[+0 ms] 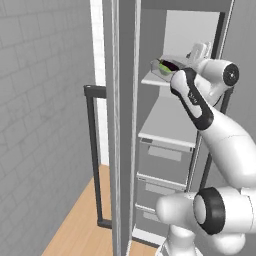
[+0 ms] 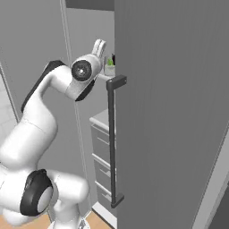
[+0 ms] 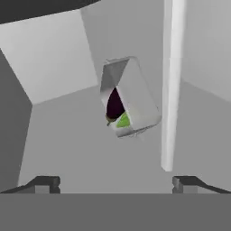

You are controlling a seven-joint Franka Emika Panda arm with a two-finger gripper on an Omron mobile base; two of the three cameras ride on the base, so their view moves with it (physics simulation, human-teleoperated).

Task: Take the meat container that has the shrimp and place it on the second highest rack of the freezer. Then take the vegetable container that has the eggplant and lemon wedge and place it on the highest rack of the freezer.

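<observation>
At the frame's centre the vegetable container [image 3: 128, 97] with eggplant [image 3: 114, 103] and lemon wedge [image 3: 123, 120] sits on the highest rack [image 3: 85, 135], so the end effector [image 3: 115, 182] gapes wide, empty, clear of it.

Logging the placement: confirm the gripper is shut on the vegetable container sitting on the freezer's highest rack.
Not shut: the gripper is open and clear of the vegetable container, as the hand view shows. The container does sit on the highest rack of the freezer.
</observation>
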